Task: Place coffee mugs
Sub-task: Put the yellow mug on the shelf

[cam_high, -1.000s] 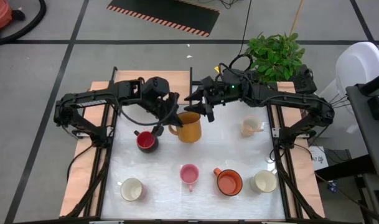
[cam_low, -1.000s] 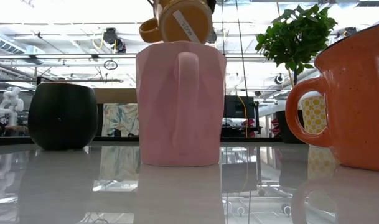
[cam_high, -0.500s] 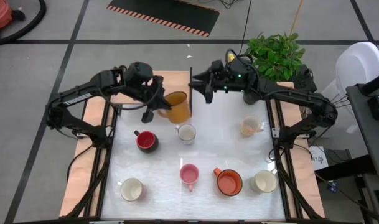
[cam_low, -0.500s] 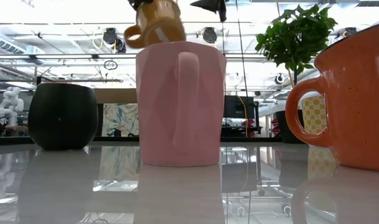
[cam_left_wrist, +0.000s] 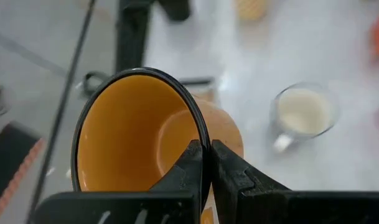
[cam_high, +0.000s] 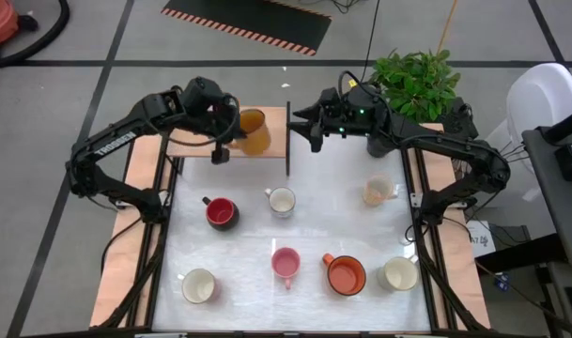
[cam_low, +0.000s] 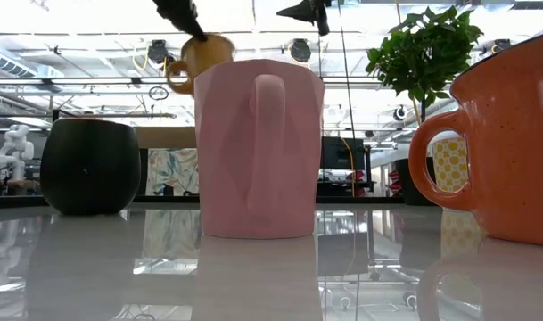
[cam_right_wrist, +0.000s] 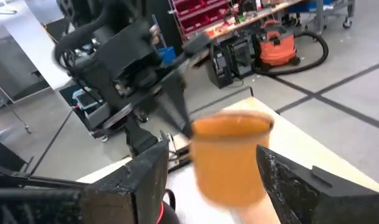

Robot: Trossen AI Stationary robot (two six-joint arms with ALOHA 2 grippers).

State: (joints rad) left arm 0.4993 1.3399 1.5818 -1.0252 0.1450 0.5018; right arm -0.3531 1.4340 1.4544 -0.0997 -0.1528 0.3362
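Amber-yellow mug (cam_high: 253,130) carried farther back, rim pinched by left gripper (cam_high: 222,141); right gripper (cam_high: 307,129) open.

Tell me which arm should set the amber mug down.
Left. The left gripper is shut on the amber mug's rim, holding it above the table's far edge. The right gripper is open, holding nothing, beside it.

Eight mugs show in the high view: one amber-yellow mug (cam_high: 254,131) off the tabletop near its far edge, one red mug (cam_high: 221,212), one pink mug (cam_high: 286,264), one orange mug (cam_high: 346,274), and four pale ones, a white mug (cam_high: 281,201), a cream mug (cam_high: 199,285), another cream mug (cam_high: 398,274) and a peach-tinted mug (cam_high: 378,192). One potted plant (cam_high: 415,83) stands beyond the far right corner. Two arms reach in.
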